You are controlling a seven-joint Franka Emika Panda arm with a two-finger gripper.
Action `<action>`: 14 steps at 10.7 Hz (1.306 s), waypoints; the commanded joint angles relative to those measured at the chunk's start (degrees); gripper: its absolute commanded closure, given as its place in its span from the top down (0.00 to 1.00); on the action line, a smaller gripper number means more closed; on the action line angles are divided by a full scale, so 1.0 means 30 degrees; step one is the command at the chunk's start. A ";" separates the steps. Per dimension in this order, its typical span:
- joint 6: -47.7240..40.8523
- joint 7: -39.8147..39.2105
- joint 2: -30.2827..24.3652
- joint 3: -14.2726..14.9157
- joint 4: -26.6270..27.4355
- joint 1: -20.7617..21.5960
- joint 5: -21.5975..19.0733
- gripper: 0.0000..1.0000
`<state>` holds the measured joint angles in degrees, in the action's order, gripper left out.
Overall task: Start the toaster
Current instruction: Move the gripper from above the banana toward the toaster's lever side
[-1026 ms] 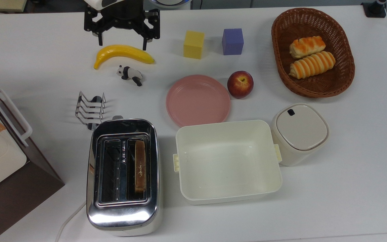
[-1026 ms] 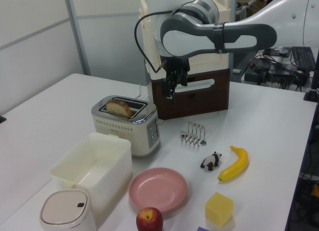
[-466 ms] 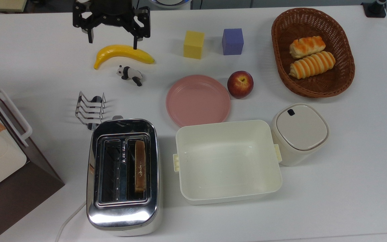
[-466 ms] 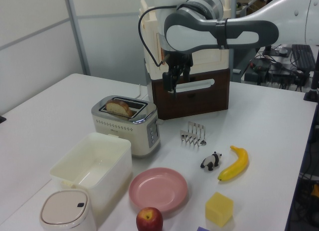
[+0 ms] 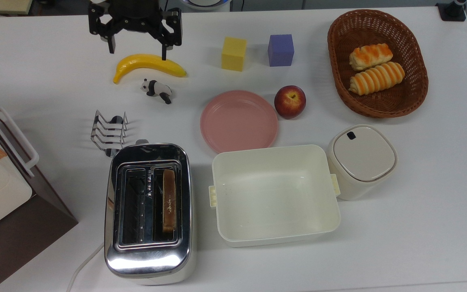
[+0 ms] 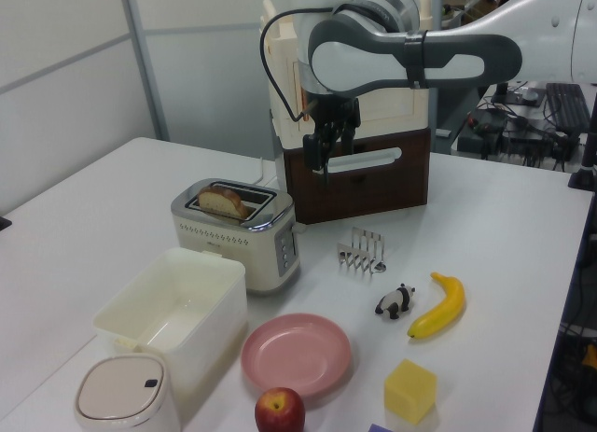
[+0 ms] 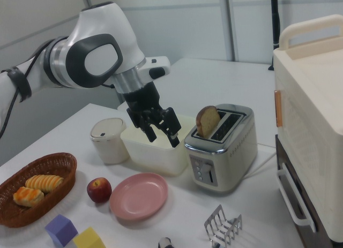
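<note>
Having barely shifted since a moment ago, the gripper [image 5: 136, 44], fingers apart and empty, hangs well above the toaster [image 5: 148, 211], risking missing its small lever.

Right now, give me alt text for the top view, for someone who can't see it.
A chrome toaster with one bread slice standing in a slot sits near the bottom of a white table, beside a cream tub. The robot's open tool hovers at the top edge, above a banana.
</note>
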<state>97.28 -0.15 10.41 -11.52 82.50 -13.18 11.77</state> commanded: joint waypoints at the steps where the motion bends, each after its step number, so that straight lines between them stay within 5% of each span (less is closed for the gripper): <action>1: 0.1233 -0.0094 -0.0363 0.0179 0.0566 -0.0002 -0.0964 0.00; 8: 0.5008 0.0577 0.1129 0.0120 0.0538 0.0056 -0.1082 0.00; 14: 0.5395 0.0375 0.2009 0.0032 0.0626 0.0057 -0.0994 0.00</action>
<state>112.00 0.62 16.63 -11.70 83.31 -13.17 9.55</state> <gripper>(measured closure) 0.991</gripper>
